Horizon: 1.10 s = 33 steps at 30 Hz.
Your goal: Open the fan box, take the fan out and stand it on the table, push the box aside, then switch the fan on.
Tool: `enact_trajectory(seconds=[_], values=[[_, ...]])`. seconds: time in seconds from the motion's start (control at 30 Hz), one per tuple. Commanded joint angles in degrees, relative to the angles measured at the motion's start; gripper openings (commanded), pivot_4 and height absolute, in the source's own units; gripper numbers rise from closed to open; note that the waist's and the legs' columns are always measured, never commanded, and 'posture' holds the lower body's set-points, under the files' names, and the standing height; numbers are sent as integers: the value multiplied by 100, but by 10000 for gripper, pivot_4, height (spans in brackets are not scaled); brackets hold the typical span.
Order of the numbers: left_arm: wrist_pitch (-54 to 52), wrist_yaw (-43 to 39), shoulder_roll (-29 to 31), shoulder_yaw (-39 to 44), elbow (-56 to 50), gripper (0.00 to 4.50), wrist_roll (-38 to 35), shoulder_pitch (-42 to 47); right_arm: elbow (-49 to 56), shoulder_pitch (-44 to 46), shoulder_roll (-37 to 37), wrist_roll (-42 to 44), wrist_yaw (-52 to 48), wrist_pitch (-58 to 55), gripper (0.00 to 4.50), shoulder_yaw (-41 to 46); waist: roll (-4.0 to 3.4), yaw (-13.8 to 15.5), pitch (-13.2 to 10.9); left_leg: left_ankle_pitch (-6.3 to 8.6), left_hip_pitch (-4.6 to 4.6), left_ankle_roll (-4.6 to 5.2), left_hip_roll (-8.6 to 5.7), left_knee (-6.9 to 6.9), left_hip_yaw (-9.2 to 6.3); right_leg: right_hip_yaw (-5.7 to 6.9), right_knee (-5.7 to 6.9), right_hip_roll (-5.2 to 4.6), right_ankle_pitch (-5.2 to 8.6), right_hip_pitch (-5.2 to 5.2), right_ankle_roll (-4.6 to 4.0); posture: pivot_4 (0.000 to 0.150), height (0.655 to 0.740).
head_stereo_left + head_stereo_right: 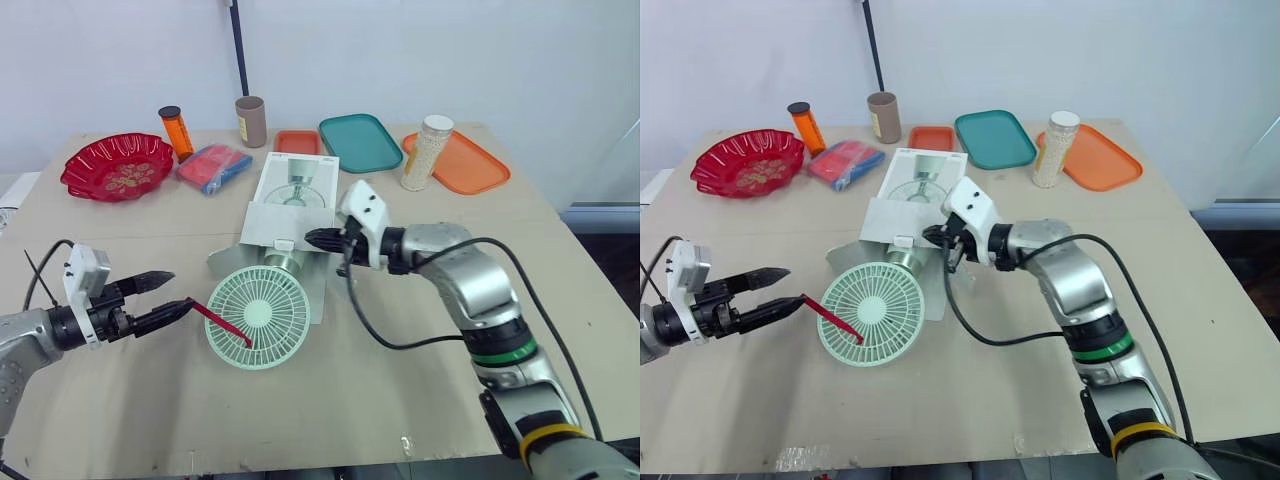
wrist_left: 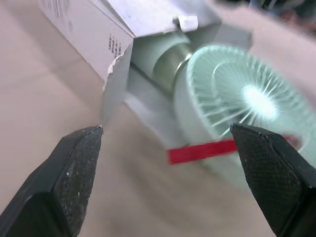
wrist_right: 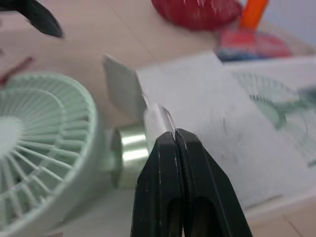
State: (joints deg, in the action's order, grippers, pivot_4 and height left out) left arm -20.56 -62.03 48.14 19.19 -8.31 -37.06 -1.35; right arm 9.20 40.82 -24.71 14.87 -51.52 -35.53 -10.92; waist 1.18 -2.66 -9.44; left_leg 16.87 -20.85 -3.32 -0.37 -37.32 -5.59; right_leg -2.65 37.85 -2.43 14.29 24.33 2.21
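Observation:
The white fan box (image 1: 293,195) lies flat mid-table with its front flaps open. The mint-green fan (image 1: 257,316) sticks out of that opening, head on the table and neck still inside. A red strap (image 1: 220,322) lies across the fan's grille. My left gripper (image 1: 178,290) is open just left of the fan, its fingertips by the strap's end and holding nothing; in the left wrist view the strap (image 2: 202,150) lies ahead, toward one finger. My right gripper (image 1: 310,238) is shut, its tips on the box's front top edge above the fan's neck (image 3: 126,150).
Along the back stand a red bowl (image 1: 118,165), an orange bottle (image 1: 177,130), a blue-red packet (image 1: 213,165), a brown tube (image 1: 251,121), a small orange tray (image 1: 297,142), a teal tray (image 1: 360,142), a bead jar (image 1: 428,150) and an orange tray (image 1: 470,168). A black cable (image 1: 375,335) loops beside the fan.

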Motion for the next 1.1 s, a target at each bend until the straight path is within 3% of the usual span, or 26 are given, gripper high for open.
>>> enact_trajectory(seconds=[0.03,0.17,0.33,0.43,0.57,0.8,1.0,1.1], values=[[2637,-403,-394,-316,481,44038,1260,174,1112,-231,-351,1427,-928,36,0,953,-5,9,-4,1,-2,1,0,0,1,0,-2,-2,-1,0,1,1500,7400],[4481,-552,-500,-427,1366,44038,1939,590,1508,-754,-1095,1861,-1545,-11,0,1261,-2,39,-5,2,-14,5,3,-13,-10,14,-9,1,-7,-2,4,1500,7400],[7654,-750,-393,-711,3157,44038,2564,1510,1711,-1744,-2132,1989,-2142,148,0,1460,-3,82,-9,4,-20,11,1,-23,-12,24,-25,2,-14,-12,13,1500,7400],[9028,-594,-237,-851,4238,44038,2863,2045,1718,-2095,-2309,1938,-2136,320,0,1457,-5,62,-12,7,-20,16,0,-25,-2,18,-26,-1,-16,-11,16,1500,7400],[10111,-308,-95,-1084,5078,44038,3060,2492,1643,-2288,-2370,1792,-2042,486,0,1369,-6,22,-12,7,-17,19,4,-27,0,18,-24,4,-20,-11,15,1500,7400],[11232,459,67,-1194,5824,44038,3758,3083,1683,-2506,-2391,1710,-1916,607,0,1285,-4,18,-13,7,-22,19,1,-34,-5,20,-22,5,-22,-13,19,1500,7400],[11306,1307,-51,-1025,5194,44038,4963,2794,1739,-2576,-2404,1721,-1844,606,0,1276,-4,10,-13,7,-20,20,3,-35,-5,19,-18,9,-22,-13,19,1500,7400],[11306,2183,-308,-607,4785,44038,5800,2650,1745,-2590,-2404,1677,-1758,588,0,1242,-4,15,-13,7,-20,20,2,-38,-6,19,-16,8,-22,-14,19,1500,7400]])
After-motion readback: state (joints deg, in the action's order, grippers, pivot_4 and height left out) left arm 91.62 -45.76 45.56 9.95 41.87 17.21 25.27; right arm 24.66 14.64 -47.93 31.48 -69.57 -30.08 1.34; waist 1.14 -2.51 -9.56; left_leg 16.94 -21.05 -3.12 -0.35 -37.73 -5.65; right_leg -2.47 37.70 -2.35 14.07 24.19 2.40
